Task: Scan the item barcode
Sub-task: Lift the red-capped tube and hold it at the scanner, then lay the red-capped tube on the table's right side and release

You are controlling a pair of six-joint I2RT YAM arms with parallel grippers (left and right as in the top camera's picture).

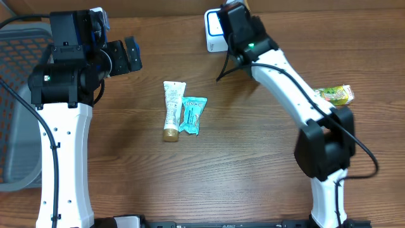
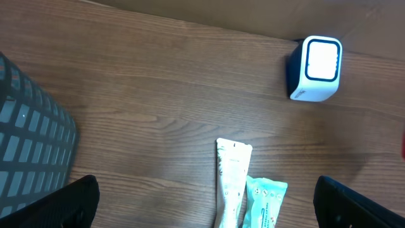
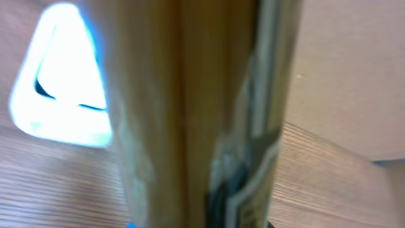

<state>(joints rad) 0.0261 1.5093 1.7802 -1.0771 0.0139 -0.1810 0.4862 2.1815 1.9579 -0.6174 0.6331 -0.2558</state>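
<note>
In the right wrist view a tan and gold packet (image 3: 196,126) fills the frame, blurred and upright, very close to the lens. My right gripper (image 1: 230,18) is shut on it and holds it right beside the white barcode scanner (image 1: 215,31). The scanner's window (image 3: 60,82) glows bright just behind and left of the packet. The right fingers are hidden by the packet. My left gripper (image 1: 130,56) hangs open at the upper left with nothing between its fingers (image 2: 69,202).
A white tube (image 1: 172,109) and a teal packet (image 1: 192,114) lie side by side mid-table, below the left gripper (image 2: 205,206). A yellow-green packet (image 1: 335,95) lies at the right. A grey mesh basket (image 1: 16,95) stands at the left edge.
</note>
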